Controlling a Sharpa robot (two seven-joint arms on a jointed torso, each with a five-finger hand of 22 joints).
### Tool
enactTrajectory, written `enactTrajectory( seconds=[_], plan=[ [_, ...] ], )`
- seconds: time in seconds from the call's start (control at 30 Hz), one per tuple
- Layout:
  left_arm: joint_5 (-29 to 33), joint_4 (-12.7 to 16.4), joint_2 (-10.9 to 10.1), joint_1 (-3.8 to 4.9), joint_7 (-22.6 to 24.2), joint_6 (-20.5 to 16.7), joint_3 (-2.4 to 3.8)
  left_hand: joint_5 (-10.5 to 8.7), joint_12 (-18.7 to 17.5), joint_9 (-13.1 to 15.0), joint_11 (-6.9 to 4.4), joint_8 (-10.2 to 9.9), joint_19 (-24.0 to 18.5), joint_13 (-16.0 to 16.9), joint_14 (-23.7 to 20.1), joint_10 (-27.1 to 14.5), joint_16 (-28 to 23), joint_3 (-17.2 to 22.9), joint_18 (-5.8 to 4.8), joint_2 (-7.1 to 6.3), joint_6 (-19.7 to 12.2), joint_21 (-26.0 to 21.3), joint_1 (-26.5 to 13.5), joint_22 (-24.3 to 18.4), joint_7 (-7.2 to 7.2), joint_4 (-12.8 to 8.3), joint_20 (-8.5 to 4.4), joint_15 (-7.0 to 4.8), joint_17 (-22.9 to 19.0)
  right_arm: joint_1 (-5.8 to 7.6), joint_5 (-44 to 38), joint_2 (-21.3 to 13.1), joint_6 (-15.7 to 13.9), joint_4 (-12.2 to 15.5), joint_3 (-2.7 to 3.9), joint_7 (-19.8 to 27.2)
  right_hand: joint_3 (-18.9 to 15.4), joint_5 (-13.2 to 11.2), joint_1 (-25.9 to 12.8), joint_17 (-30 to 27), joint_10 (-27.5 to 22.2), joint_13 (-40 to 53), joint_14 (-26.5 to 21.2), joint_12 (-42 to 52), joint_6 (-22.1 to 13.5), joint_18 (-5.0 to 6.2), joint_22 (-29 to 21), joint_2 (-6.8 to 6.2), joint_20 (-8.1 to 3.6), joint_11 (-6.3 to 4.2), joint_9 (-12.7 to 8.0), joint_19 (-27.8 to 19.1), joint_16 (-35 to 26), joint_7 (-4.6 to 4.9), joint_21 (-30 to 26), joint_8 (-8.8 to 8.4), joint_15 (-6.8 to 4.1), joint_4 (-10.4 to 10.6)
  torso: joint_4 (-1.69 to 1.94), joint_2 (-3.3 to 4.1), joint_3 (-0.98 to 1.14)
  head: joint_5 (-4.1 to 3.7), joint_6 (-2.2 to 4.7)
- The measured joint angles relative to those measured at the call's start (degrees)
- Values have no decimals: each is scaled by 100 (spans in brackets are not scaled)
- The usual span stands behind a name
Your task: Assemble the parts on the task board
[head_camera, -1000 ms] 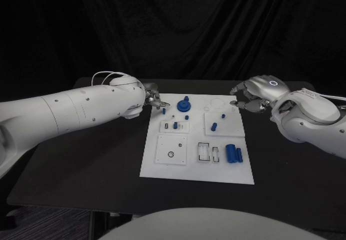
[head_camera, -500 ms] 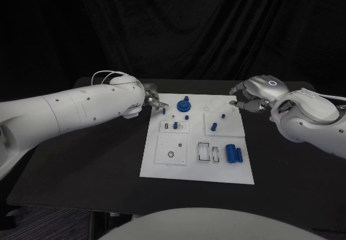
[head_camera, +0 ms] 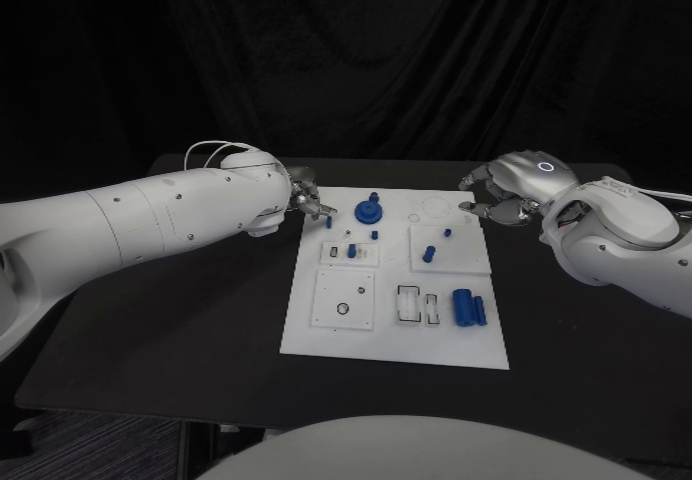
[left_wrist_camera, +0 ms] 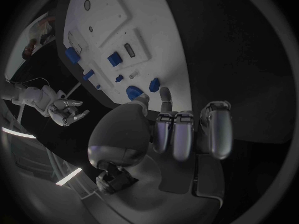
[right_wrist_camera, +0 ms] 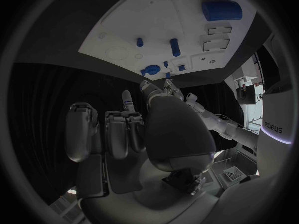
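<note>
A white task board lies mid-frame on the black counter, blue parts scattered across it, while the left hand and right hand hover at its upper corners, fingers loosely apart, holding nothing, seemingly poised to start.

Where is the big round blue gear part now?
In the head view the round blue gear stands near the white task board's far edge, close to the left hand.

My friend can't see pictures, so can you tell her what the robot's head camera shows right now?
A white task board dotted with small blue parts lies on a black table. The left hand hovers at the board's far left corner and the right hand at its far right corner, neither holding anything.
</note>
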Motion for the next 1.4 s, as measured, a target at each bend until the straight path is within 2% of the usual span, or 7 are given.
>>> enactTrajectory(
  seconds=[1.1, 1.4],
  plan=[
    [-3, -94, 98, -18, 66, 161, 0, 105, 0, 0, 41, -85, -19, 0, 21, -1, 0, 0, 0, 68, -61, -45, 68, 0, 20, 0, 19, 20, 0, 0, 0, 27, 18, -11, 0, 1, 0, 40, 6, 0, 0, 3, 0, 0, 0, 0, -1, 6, 0, 0, -4, 0, 0, 0, 0, -22, 0, 0, -9, -3, 7, -1, 0],
    [-3, -107, 116, -31, 80, 196, 0, 205, 0, 0, 41, -116, -40, 0, 0, -1, 0, 18, 0, 102, -61, -45, 162, 0, 20, -18, 39, 41, 0, 0, 0, 31, 20, -11, 0, 3, 0, 40, 6, 0, 0, 3, 0, 0, 0, 0, -1, 6, 0, 0, -4, 0, 0, 0, 0, -22, 0, 0, -7, 0, 7, -7, 0]
  ],
)
